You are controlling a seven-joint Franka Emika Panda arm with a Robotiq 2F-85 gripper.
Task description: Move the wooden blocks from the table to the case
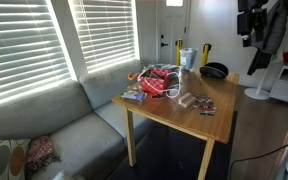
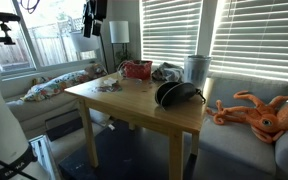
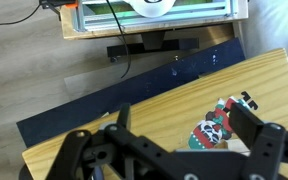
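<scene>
A small pale tan wooden block (image 1: pixel 187 99) mid-frame on the table (image 1: pixel 169 115) looks light, stiff and smooth, probably best pinched across flat sides by the spread-apart, empty jaws.

On the table (image 1: pixel 160 112), the wooden block lies beside the patterned item (image 1: pixel 206 107), apart from the case (image 1: pixel 215 70).

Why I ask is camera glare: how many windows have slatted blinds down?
2. In an exterior view, one blind hangs above the sofa; the other blind is beside it, nearer the table. More may lie out of frame.
</scene>
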